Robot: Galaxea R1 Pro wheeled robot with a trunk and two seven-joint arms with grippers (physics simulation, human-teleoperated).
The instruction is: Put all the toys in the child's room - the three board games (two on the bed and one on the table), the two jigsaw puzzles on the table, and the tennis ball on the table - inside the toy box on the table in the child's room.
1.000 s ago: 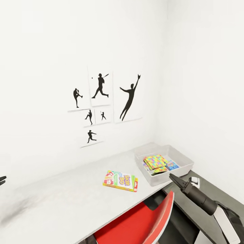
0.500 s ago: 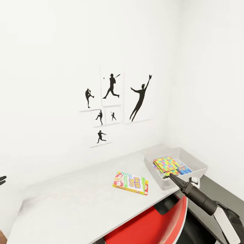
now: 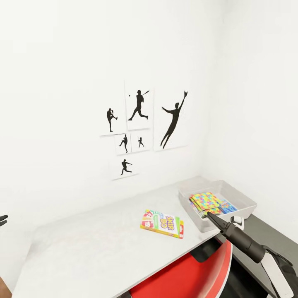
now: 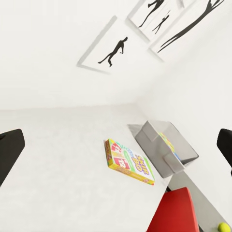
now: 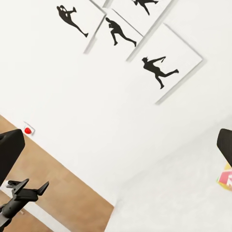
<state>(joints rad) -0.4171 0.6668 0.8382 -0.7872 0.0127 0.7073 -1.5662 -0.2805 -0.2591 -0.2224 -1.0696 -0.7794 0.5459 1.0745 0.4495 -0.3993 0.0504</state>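
A green-white Skip-Bo board game (image 3: 162, 223) lies flat on the white table (image 3: 95, 252), a short way from the grey toy box (image 3: 244, 203) in the corner. Inside the toy box lie the multicolour jigsaw puzzles (image 3: 205, 200), with a blue printed flat box (image 3: 227, 205) beside them. My right gripper (image 3: 209, 215) hovers by the toy box's near wall, right of the Skip-Bo box; its fingers (image 5: 9, 150) stand wide apart, empty. My left gripper (image 3: 2, 219) sits at the picture's left edge, its fingers (image 4: 9, 154) open and empty. The tennis ball (image 4: 223, 227) rests on the lower dark section.
A red chair (image 3: 186, 273) is tucked under the table's front edge, below my right arm. Black sport silhouette pictures (image 3: 140, 124) hang on the white wall behind the table. The right wrist view takes in a brown wooden panel (image 5: 63, 203).
The whole head view has shifted: table, box and pictures sit further right in the picture, so the camera has moved. Both grippers keep their places in the picture, still open.
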